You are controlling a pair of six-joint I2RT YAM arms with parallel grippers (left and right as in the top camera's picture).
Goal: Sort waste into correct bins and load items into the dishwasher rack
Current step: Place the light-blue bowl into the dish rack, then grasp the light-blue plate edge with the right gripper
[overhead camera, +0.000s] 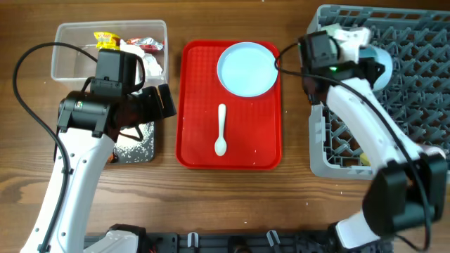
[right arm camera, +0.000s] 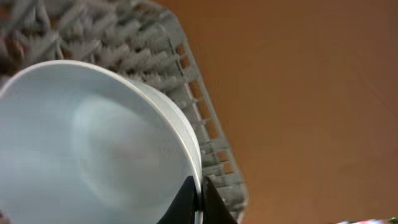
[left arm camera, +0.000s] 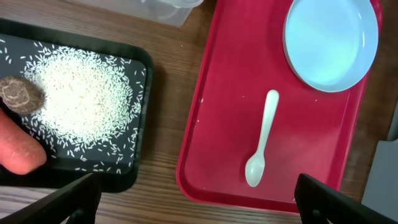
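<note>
Up at about 2 o'clock on the table, the right gripper (right arm camera: 199,200) is pinched tight on the rim of a pale blue-green bowl (right arm camera: 93,143) at the dishwasher rack (overhead camera: 411,42). Can't tell if it's touching the pegs.

Looks like mid-loading to me: next it needs seating between pegs, then letting go. In the wrist view the bowl spreads toward 10 o'clock from the fingertips.

Left gripper (left arm camera: 196,202) hangs wide open, holding nothing. Plate (overhead camera: 247,68) and spoon (overhead camera: 221,130) sit on the red tray (overhead camera: 197,151).

Left arm (overhead camera: 81,112) angled forward, jaws wide apart, right arm (overhead camera: 362,123) stretched forward, jaws pinched together.
</note>
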